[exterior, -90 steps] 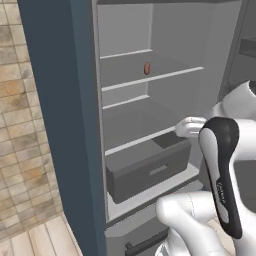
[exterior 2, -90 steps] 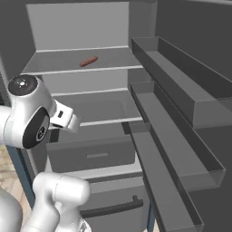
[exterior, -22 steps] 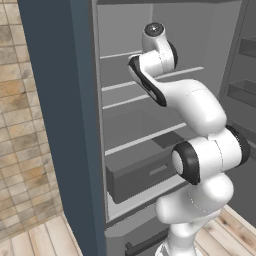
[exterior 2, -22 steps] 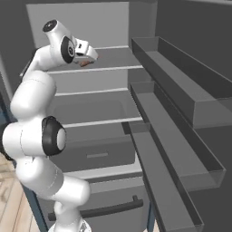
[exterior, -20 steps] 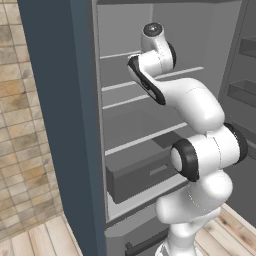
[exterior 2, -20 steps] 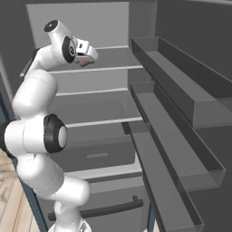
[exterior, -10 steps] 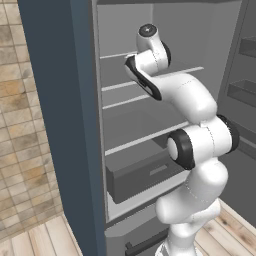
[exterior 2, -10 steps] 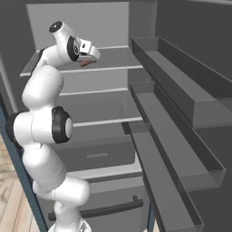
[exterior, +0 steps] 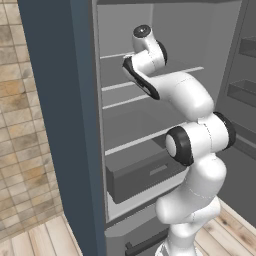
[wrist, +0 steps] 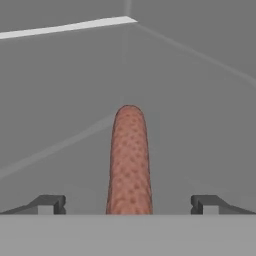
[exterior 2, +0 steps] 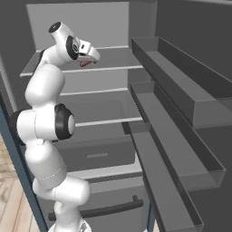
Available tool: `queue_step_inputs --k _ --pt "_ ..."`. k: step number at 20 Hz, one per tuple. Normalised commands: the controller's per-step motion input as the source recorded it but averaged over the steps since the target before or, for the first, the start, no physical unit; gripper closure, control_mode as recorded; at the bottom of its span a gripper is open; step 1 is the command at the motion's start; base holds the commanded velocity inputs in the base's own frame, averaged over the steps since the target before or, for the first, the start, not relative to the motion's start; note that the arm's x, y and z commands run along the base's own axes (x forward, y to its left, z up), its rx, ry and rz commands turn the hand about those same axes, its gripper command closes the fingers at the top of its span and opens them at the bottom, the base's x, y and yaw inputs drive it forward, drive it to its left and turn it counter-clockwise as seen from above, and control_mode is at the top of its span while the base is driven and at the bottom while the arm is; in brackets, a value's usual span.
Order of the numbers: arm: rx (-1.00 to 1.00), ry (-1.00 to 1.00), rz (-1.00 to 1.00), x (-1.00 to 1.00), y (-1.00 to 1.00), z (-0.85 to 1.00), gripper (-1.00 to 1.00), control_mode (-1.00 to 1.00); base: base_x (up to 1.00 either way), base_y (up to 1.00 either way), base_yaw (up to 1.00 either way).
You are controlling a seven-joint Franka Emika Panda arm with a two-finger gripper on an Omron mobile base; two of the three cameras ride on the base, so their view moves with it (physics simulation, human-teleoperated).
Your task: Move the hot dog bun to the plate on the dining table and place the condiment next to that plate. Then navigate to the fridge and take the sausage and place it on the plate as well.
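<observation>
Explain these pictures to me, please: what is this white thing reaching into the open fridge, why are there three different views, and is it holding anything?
The white thing is a robot arm on a wheeled base. Two cameras on the base look past it, from left and right, into the fridge. The third camera sits on the hand. The sausage, reddish-brown, lies on an upper shelf between the two dark fingertips of the gripper. The jaws stand wide open, so nothing is held.
</observation>
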Motion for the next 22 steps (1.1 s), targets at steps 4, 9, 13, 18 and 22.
queue_step_inputs --k 4,9,13,18,22 --pt "-0.01 0.01 -0.08 0.01 0.0 -0.23 -1.0 -1.0 0.0 0.0 0.0" --pt "-0.01 0.01 -0.06 0.01 0.0 -0.25 1.0 -1.0 0.0 0.0 0.0" --pt "0.0 0.0 0.0 0.0 0.0 -0.2 1.0 -1.0 0.0 0.0 0.0" --pt "0.0 -0.01 0.0 0.0 0.0 -0.2 1.0 -1.0 0.0 0.0 0.0" --pt "0.0 -0.11 0.01 -0.1 -0.01 -0.04 1.0 -1.0 0.0 0.0 0.0"
